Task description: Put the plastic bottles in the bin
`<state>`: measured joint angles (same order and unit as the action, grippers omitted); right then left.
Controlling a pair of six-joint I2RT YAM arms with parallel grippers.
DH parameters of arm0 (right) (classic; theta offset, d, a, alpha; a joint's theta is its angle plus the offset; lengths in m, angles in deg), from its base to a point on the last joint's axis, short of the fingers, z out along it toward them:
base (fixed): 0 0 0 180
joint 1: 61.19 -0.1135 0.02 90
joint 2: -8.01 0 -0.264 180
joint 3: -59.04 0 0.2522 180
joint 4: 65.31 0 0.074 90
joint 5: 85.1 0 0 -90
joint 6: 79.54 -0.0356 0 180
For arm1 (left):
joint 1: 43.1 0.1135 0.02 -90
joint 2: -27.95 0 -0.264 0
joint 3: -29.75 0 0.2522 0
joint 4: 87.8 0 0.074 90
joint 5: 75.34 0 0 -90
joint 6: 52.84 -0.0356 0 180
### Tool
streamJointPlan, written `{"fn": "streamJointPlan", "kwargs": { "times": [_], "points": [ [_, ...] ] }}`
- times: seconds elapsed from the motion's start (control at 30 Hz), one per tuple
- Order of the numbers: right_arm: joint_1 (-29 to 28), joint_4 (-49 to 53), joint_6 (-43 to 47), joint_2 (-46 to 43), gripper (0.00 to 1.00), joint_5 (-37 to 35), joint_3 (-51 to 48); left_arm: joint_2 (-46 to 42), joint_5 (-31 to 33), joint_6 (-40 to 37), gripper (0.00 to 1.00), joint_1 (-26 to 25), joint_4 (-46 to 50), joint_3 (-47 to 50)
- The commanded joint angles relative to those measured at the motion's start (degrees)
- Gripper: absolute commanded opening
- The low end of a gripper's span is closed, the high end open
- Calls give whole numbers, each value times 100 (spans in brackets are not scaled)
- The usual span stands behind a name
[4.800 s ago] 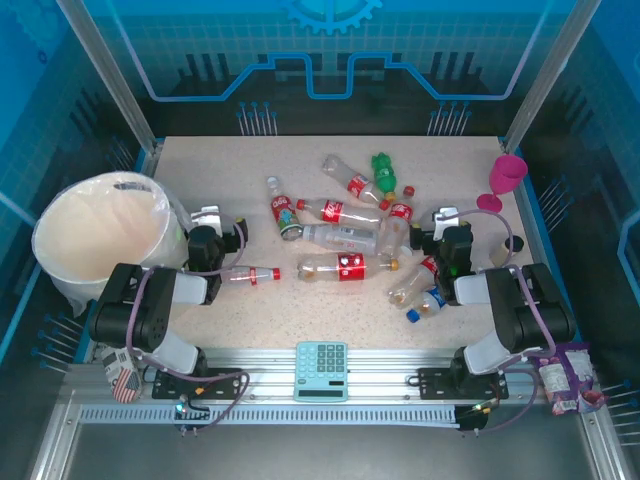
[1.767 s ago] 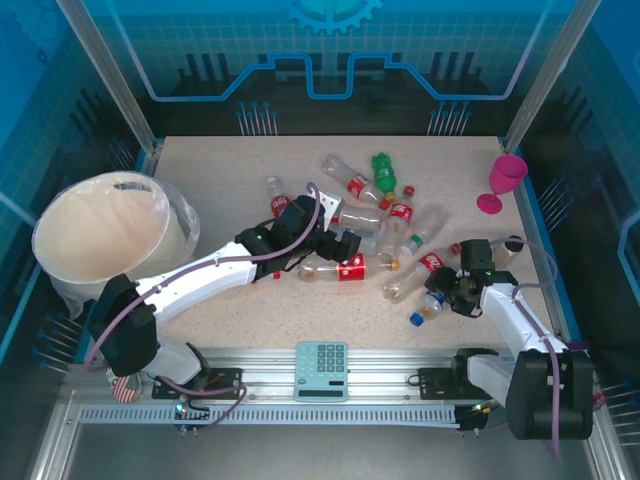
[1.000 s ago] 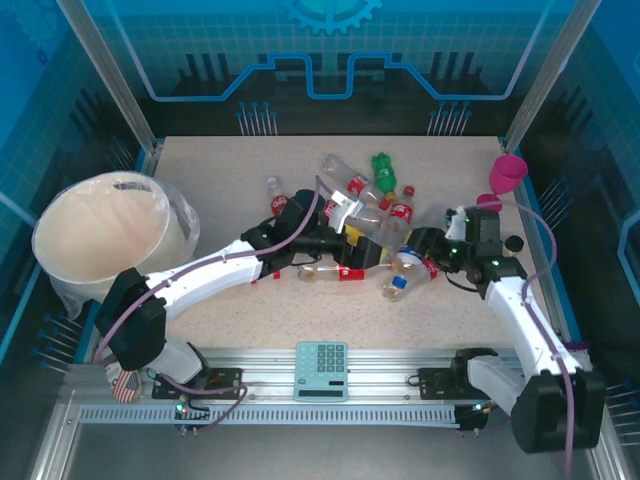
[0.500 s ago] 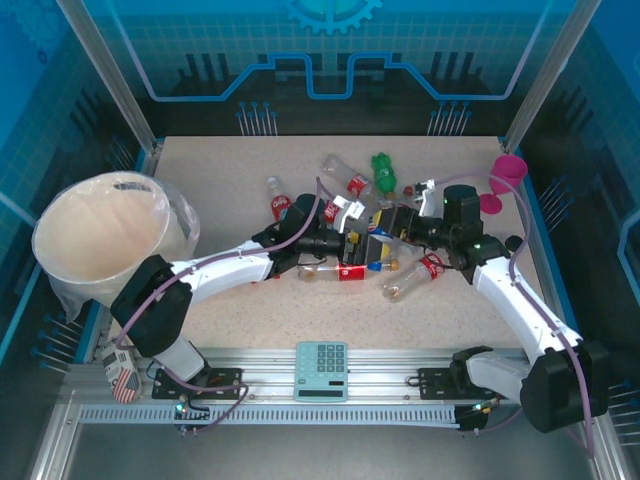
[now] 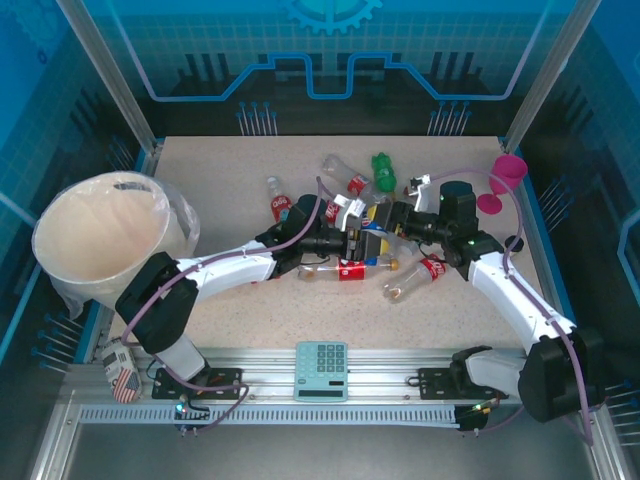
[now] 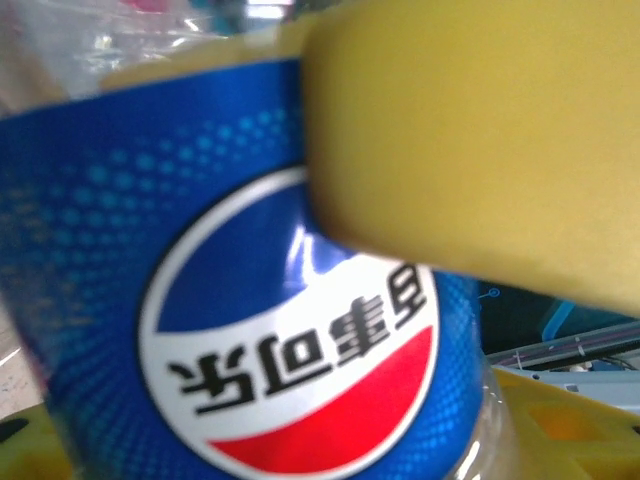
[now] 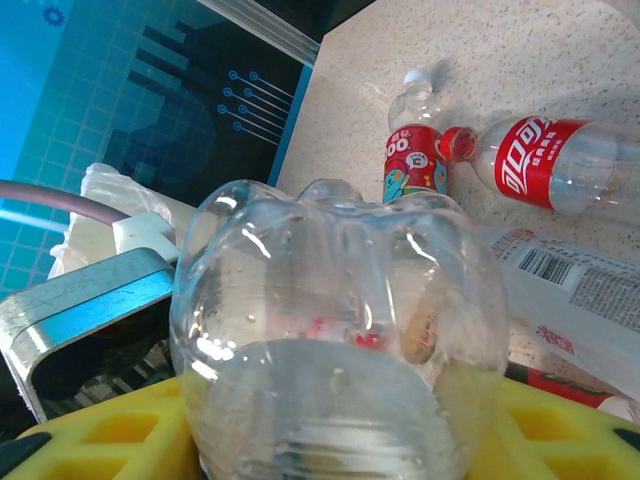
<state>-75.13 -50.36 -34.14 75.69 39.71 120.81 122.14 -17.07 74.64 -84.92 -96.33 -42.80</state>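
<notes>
Blue-label bottle (image 5: 375, 216) sits centre frame, held over the pile: clear body, red-white-blue roundel. Looks like a handover. Your right claw (image 5: 395, 222) is around its base end. Left claw (image 5: 362, 238) straddles the label, one pad (image 6: 470, 130) against it; gripping or not, can't tell. Next, I'd say: firm left hold, right lets go, then carry to the bin (image 5: 100, 240), far left.

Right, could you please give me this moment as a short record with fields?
right gripper: jaws around the blue-labelled bottle, its base toward that wrist camera
left gripper: jaws at the same bottle's label, grip unclear
bin: left edge of the table, upright
other bottles: lying mid-table, such as a red-labelled bottle
extra: pink goblet, upright, back right
</notes>
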Motion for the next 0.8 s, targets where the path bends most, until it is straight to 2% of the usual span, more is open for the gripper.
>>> {"fn": "streamJointPlan", "kwargs": {
  "times": [0.0,0.07,0.23,0.33,0.47,0.63,0.77],
  "points": [
    [-70,-35,34,40,60,261,181,91,339,75,55,92,-136,-186],
    [-32,67,109,82,71,254,200,77,350,93,53,137,-121,-161],
    [259,331,316,185,85,371,575,-76,569,-64,50,240,361,-258],
    [574,738,548,204,90,243,839,-231,723,-289,50,329,1063,-509],
    [848,1444,1078,253,93,-427,1148,-663,1100,-776,49,501,2459,-1115],
    [923,1353,1133,476,94,-772,1043,-1097,1747,-1566,44,766,5284,-2680],
    [911,1346,1228,827,94,-814,1015,-1561,2328,-1723,36,1380,6982,-3565]
  ]
}}
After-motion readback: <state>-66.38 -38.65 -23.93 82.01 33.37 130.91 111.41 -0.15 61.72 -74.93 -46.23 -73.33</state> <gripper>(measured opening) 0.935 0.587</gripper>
